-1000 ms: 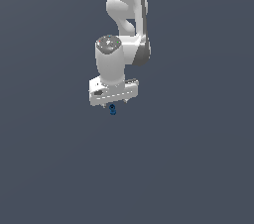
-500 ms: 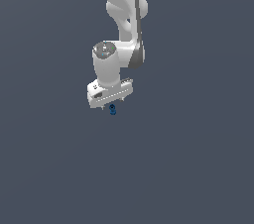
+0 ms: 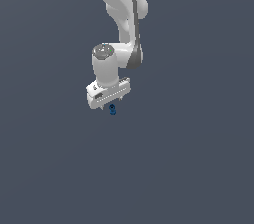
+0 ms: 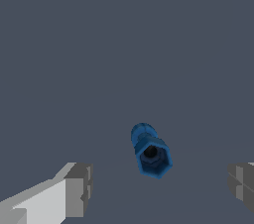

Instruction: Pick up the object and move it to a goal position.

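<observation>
One arm, one gripper (image 4: 158,188) — jaws spread wide; one blue object (image 4: 150,150) between fingers, untouched.

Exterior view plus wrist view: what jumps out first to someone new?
In the exterior view, the white arm hangs down over a bare dark grey ground, with a tiny dark blue object just below the gripper. The wrist view shows that object end-on, a dark hole in its faceted tip, lying between the wide-apart fingers, touching neither.

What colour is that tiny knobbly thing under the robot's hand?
Dark blue. The object shows best in the wrist view.
</observation>
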Controlling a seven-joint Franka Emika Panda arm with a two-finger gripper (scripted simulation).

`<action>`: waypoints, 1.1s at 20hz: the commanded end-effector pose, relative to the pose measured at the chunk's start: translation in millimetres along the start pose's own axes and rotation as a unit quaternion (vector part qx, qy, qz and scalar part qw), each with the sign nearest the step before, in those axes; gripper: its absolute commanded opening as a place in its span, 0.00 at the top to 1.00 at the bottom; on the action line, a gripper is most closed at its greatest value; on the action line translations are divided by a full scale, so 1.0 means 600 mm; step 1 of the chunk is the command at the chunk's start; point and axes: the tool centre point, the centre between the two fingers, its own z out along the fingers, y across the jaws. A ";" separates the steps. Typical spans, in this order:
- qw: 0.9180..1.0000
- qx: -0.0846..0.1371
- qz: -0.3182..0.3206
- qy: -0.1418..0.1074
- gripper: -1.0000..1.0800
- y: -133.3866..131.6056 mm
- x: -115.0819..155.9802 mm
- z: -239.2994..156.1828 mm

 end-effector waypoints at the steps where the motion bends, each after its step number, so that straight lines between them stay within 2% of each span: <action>1: 1.000 0.000 -0.003 0.000 0.04 0.000 -0.001 0.001; 6: 1.000 0.000 -0.002 0.000 0.04 0.000 -0.001 0.009; 15: 1.000 0.000 -0.003 0.000 0.04 -0.001 -0.003 0.073; 20: 1.000 0.000 -0.003 0.000 0.04 0.000 -0.002 0.085; 21: 1.000 0.000 -0.003 0.000 1.00 0.000 -0.002 0.085; 22: 1.000 0.000 -0.003 0.000 1.00 0.000 -0.002 0.085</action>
